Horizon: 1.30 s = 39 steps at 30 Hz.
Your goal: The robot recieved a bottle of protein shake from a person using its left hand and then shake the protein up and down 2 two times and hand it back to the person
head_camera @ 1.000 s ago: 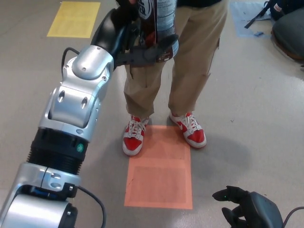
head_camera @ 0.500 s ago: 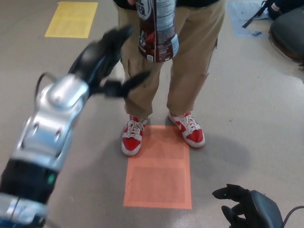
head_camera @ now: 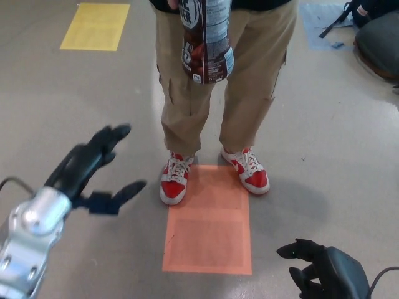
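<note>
Bottle (head_camera: 207, 47) at top centre, in the person's (head_camera: 224, 93) keeping, well apart from both hands; left hand (head_camera: 93, 171) low, fingers spread, holding nothing; right hand (head_camera: 321, 271) idle, fingers apart; hand-back apparently complete, nothing evidently left.

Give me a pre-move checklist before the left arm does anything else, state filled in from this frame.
1. Left hand empty, fingers apart: ok.
2. Bottle clear of the left hand, up in front of the person: ok.
3. Who grips the bottle: the person, though its top is cut off by the frame edge.
4. Right hand low at the lower right, holding nothing: ok.
5. Person standing close, red shoes at the orange floor patch: not ok for a wide swing.
6. Cable at the left forearm free of snags: cannot tell.
</note>
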Available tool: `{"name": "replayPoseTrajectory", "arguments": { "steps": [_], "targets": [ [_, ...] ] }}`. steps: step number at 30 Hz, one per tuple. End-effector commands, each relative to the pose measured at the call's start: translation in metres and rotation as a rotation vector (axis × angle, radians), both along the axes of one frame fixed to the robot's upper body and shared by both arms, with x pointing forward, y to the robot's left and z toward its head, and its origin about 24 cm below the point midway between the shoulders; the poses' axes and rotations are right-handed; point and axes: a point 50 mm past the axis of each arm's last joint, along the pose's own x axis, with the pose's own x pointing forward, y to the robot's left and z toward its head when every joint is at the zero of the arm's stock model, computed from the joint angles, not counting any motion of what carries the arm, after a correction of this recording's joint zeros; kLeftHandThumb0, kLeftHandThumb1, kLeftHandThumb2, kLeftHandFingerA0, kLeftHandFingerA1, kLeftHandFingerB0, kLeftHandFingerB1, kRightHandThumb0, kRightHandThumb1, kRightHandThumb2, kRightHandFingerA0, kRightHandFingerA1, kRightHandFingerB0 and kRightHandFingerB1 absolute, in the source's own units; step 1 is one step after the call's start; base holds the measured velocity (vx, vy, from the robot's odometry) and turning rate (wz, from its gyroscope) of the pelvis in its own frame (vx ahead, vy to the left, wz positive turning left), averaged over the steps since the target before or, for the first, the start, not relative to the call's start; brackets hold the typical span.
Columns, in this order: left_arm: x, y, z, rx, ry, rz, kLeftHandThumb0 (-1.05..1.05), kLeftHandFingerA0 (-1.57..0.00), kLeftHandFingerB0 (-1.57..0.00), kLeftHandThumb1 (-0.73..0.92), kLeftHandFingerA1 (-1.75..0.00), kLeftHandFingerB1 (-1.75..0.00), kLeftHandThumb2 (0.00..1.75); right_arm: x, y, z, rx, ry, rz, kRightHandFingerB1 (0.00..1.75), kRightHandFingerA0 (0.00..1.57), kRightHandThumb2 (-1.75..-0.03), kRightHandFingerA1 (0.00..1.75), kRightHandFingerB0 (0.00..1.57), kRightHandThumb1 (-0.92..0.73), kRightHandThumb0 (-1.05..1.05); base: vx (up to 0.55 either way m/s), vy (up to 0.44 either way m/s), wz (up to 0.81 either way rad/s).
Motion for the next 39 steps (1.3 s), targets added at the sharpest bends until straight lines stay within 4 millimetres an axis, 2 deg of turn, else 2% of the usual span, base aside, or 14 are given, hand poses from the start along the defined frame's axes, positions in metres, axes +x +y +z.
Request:
{"name": "replayPoseTrajectory", "arguments": {
  "steps": [1, 2, 3, 8, 22, 23, 27, 28, 29, 30, 34, 37, 38, 39],
  "targets": [
    [-0.035, 0.038, -0.044, 0.198, -0.12, 0.038, -0.37, -0.01, 0.0, 0.23, -0.46, -0.48, 0.87, 0.013, -0.005, 0.009, -0.004, -0.022, -0.024, 0.45, 0.91, -0.63, 0.5, 0.8, -0.76, -0.22, 0.0, 0.0, 0.0],
    [-0.039, 0.041, -0.052, 0.226, -0.095, 0.058, -0.74, -0.27, -0.05, 0.55, -0.33, -0.22, 0.58, 0.013, -0.004, 0.009, 0.009, -0.018, -0.025, 0.44, 0.9, -0.64, 0.49, 0.78, -0.75, -0.22, 0.0, 0.0, 0.0],
    [-0.04, 0.044, -0.057, 0.236, -0.083, 0.074, -0.75, -0.25, -0.04, 0.46, -0.45, -0.22, 0.8, 0.015, -0.004, 0.01, 0.009, -0.018, -0.025, 0.45, 0.89, -0.64, 0.48, 0.79, -0.77, -0.22, 0.0, 0.0, 0.0],
    [-0.045, 0.053, -0.073, 0.268, -0.043, 0.123, -0.7, -0.36, -0.07, 0.43, -0.46, -0.25, 0.75, 0.024, -0.004, 0.017, -0.005, -0.043, -0.019, 0.45, 0.89, -0.63, 0.48, 0.79, -0.77, -0.22, 0.0, 0.0, 0.0],
    [-0.045, 0.058, -0.088, 0.305, 0.024, 0.077, -0.65, -0.27, -0.02, 0.45, -0.46, -0.22, 0.78, 0.032, -0.003, 0.022, -0.001, -0.041, -0.028, 0.44, 0.92, -0.64, 0.49, 0.77, -0.76, -0.24, 0.0, 0.0, 0.0],
    [-0.044, 0.058, -0.089, 0.324, 0.027, 0.07, -0.63, -0.32, -0.05, 0.57, -0.34, -0.21, 0.58, 0.032, -0.003, 0.022, -0.005, -0.045, -0.027, 0.45, 0.95, -0.64, 0.49, 0.78, -0.76, -0.24, 0.0, 0.0, 0.0],
    [-0.041, 0.057, -0.09, 0.382, 0.032, 0.052, -0.66, -0.32, -0.02, 0.6, -0.34, -0.24, 0.58, 0.033, -0.002, 0.022, -0.021, -0.037, -0.029, 0.45, 0.93, -0.63, 0.49, 0.79, -0.77, -0.24, 0.0, 0.0, 0.0],
    [-0.04, 0.057, -0.09, 0.4, 0.034, 0.042, -0.7, -0.26, 0.0, 0.51, -0.47, -0.19, 0.85, 0.034, -0.002, 0.023, -0.021, -0.039, -0.03, 0.45, 0.94, -0.63, 0.5, 0.8, -0.77, -0.24, 0.0, 0.0, 0.0],
    [-0.039, 0.057, -0.09, 0.419, 0.034, 0.031, -0.7, -0.26, 0.0, 0.51, -0.47, -0.19, 0.85, 0.034, -0.002, 0.023, -0.022, -0.042, -0.029, 0.45, 0.94, -0.63, 0.5, 0.8, -0.77, -0.24, 0.0, 0.0, 0.0],
    [-0.038, 0.056, -0.089, 0.443, 0.031, 0.014, -0.69, -0.3, -0.01, 0.65, -0.33, -0.22, 0.59, 0.034, -0.002, 0.023, -0.021, -0.042, -0.032, 0.45, 0.95, -0.63, 0.51, 0.8, -0.77, -0.24, 0.0, 0.0, 0.0],
    [-0.036, 0.053, -0.09, 0.514, 0.018, -0.022, -0.7, -0.31, 0.0, 0.7, -0.33, -0.22, 0.61, 0.036, -0.003, 0.024, -0.033, -0.04, -0.035, 0.44, 0.94, -0.64, 0.53, 0.79, -0.78, -0.25, 0.0, 0.0, 0.0],
    [-0.042, 0.052, -0.095, 0.508, 0.002, -0.022, -0.68, -0.31, -0.05, 0.73, -0.34, -0.2, 0.63, 0.031, -0.003, 0.02, -0.039, -0.029, -0.036, 0.44, 0.94, -0.64, 0.54, 0.8, -0.78, -0.25, 0.0, 0.0, 0.0],
    [-0.044, 0.051, -0.096, 0.508, -0.008, -0.016, -0.71, -0.27, -0.02, 0.6, -0.47, -0.27, 0.92, 0.03, -0.003, 0.019, -0.04, -0.026, -0.037, 0.45, 0.95, -0.64, 0.54, 0.8, -0.77, -0.23, 0.0, 0.0, 0.0],
    [-0.045, 0.051, -0.097, 0.508, -0.011, -0.014, -0.71, -0.27, -0.02, 0.6, -0.47, -0.27, 0.92, 0.03, -0.003, 0.018, -0.04, -0.025, -0.037, 0.45, 0.95, -0.64, 0.54, 0.8, -0.77, -0.23, 0.0, 0.0, 0.0]
  ]
}}
